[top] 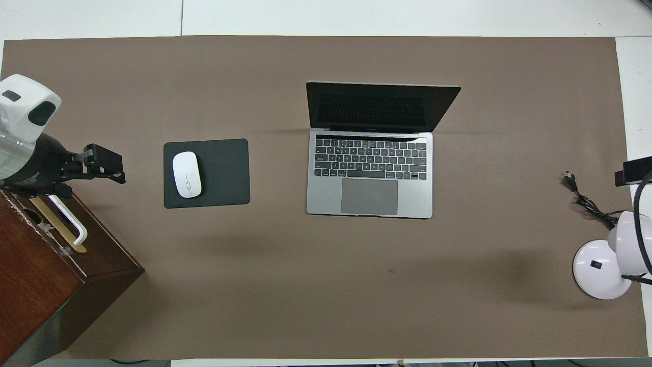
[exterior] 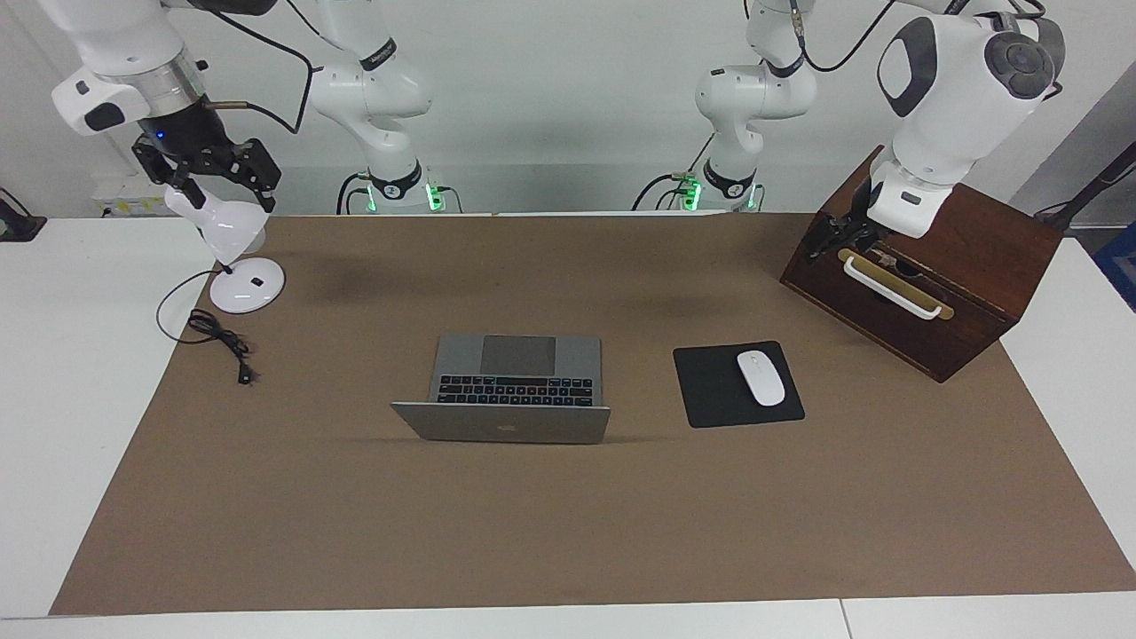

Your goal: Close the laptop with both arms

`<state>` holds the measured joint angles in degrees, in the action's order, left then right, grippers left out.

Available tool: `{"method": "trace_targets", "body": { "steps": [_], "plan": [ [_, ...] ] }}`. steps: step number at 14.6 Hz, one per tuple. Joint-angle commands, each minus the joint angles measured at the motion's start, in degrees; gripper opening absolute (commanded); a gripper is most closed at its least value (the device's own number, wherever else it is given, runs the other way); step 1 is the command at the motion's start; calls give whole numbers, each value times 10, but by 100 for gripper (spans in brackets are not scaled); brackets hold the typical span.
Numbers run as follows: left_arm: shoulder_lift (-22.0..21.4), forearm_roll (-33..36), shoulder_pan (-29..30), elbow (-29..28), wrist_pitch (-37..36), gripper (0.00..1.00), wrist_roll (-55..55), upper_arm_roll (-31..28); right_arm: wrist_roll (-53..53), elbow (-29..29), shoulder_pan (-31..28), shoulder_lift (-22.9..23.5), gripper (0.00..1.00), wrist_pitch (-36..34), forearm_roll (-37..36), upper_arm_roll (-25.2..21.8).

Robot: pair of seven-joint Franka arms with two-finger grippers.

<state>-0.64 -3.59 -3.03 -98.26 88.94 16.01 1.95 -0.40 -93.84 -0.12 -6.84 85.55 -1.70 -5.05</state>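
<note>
1 laptop (top: 370,176), 1 mouse (top: 186,175), 1 pad (top: 224,173), 1 lamp (top: 603,269), 1 box (exterior: 976,266) | laptop: silver, black keys, lid up | left end effector (exterior: 834,238) over box, right end effector (exterior: 213,173) over lamp: both spread wide, empty

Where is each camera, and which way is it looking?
Facing view: high across the table, looking at both arms; the right gripper is over the lamp.
Overhead view: above the robots, looking down; the left gripper shows near the wooden box.
Both show the open laptop and mouse.
</note>
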Motion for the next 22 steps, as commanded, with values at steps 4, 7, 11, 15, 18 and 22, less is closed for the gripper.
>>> {"method": "trace_targets", "body": {
  "steps": [4, 7, 11, 15, 18, 22],
  "plan": [
    [3, 12, -7, 10, 1, 100, -5, -5, -16, -13, -8, -12, 100, 5, -10, 5],
    [-6, 12, -7, 7, 30, 100, 4, 1, -17, -12, -8, -12, 100, 5, -10, 6],
    [-4, 12, -8, 12, 34, 100, 7, 2, -16, -12, -8, -11, 100, 8, -2, 5],
    [-1, 13, -8, 14, 51, 100, 8, 5, -15, -12, -8, -11, 100, 7, -4, 6],
    [-9, 11, -8, 7, 69, 49, 76, 24, -16, -11, -8, -10, 100, 9, -5, 6],
    [-18, 5, -43, -7, 62, 3, 196, 30, -19, -10, -8, -3, 100, 17, -9, 6]
  ]
}}
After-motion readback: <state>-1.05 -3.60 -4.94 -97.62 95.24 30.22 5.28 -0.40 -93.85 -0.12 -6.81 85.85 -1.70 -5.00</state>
